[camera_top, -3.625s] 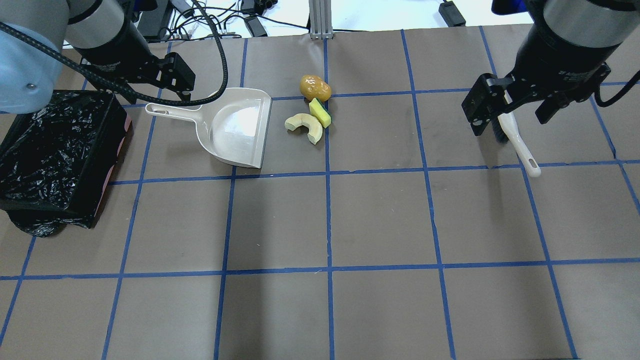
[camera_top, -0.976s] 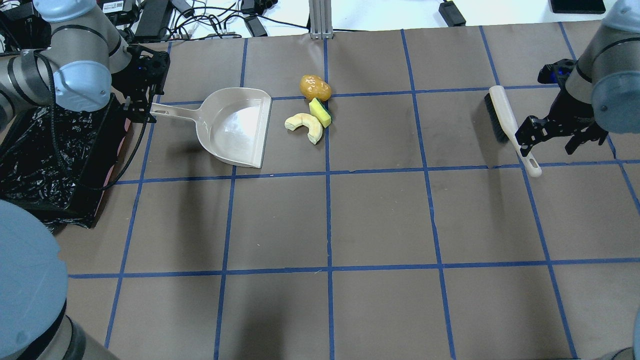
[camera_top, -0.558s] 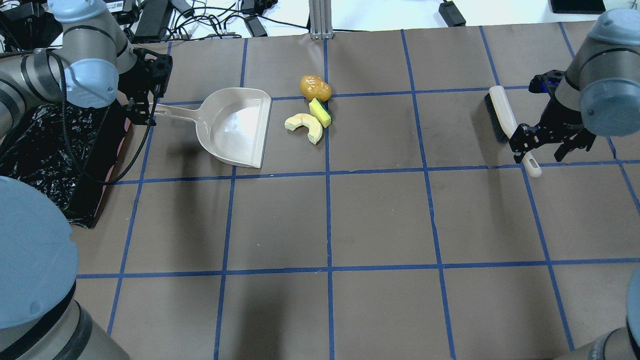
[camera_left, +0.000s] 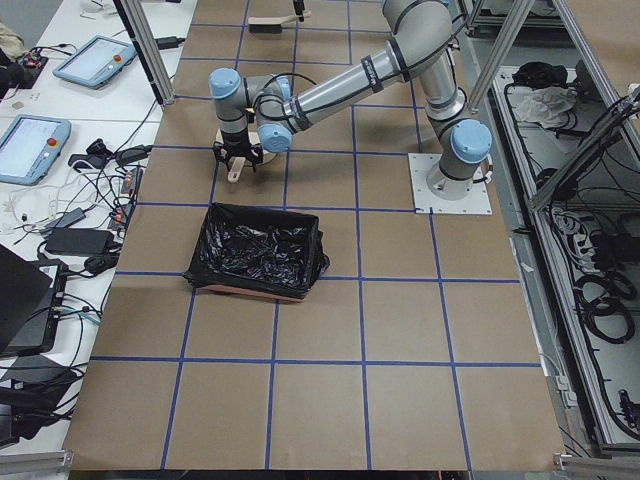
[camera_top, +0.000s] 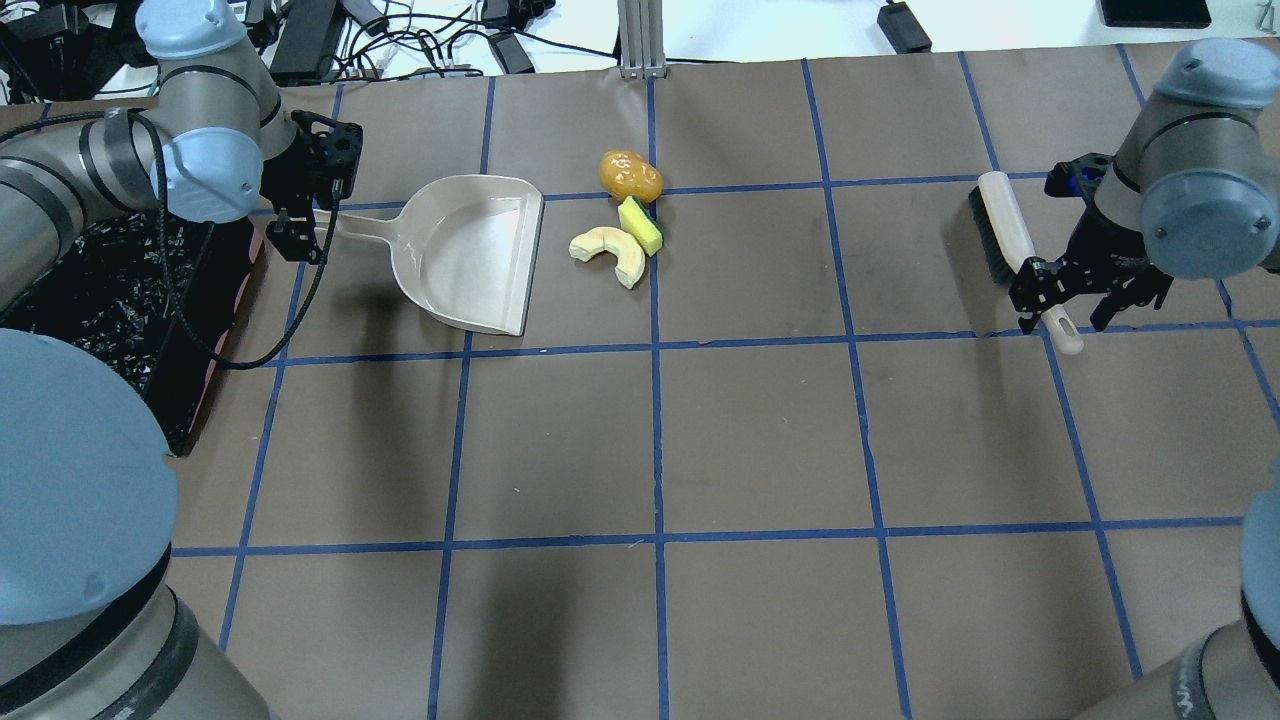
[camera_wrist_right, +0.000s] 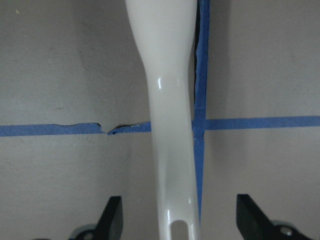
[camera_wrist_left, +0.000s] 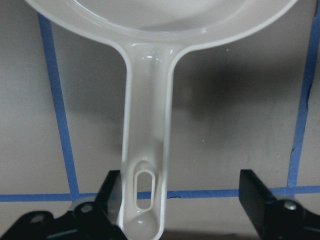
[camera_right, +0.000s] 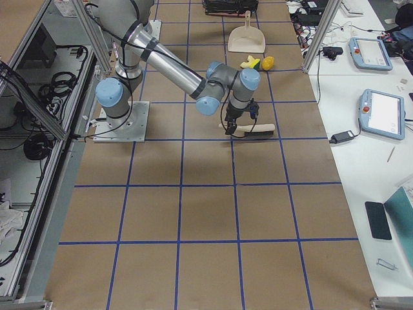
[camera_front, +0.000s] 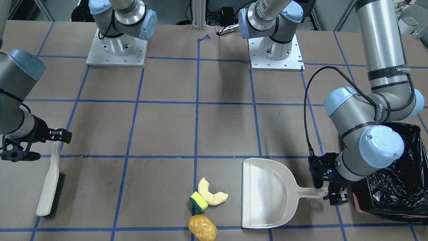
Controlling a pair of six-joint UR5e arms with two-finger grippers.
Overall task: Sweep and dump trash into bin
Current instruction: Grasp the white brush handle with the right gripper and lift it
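Observation:
The trash lies together on the table: a pale rind slice (camera_top: pixel 610 255), a yellow-and-green sponge (camera_top: pixel 640 225) and a golden potato (camera_top: pixel 630 175), just off the open mouth of the beige dustpan (camera_top: pixel 470 255). My left gripper (camera_top: pixel 318 212) is open and low, with its fingers on either side of the dustpan handle (camera_wrist_left: pixel 147 150). The black-lined bin (camera_top: pixel 90 300) stands right beside it. My right gripper (camera_top: pixel 1065 305) is open and straddles the handle (camera_wrist_right: pixel 170 125) of the beige brush (camera_top: pixel 1010 245), which lies flat.
Cables and power supplies lie along the far table edge beside an aluminium post (camera_top: pixel 637 40). The two arm bases (camera_front: pixel 115 50) stand on the robot's side. Blue tape lines grid the brown table (camera_top: pixel 760 450).
Both arms came down to the table. The left gripper turned and came down over the dustpan handle. The right gripper came down over the brush handle's end. The dustpan, brush and trash have not moved.

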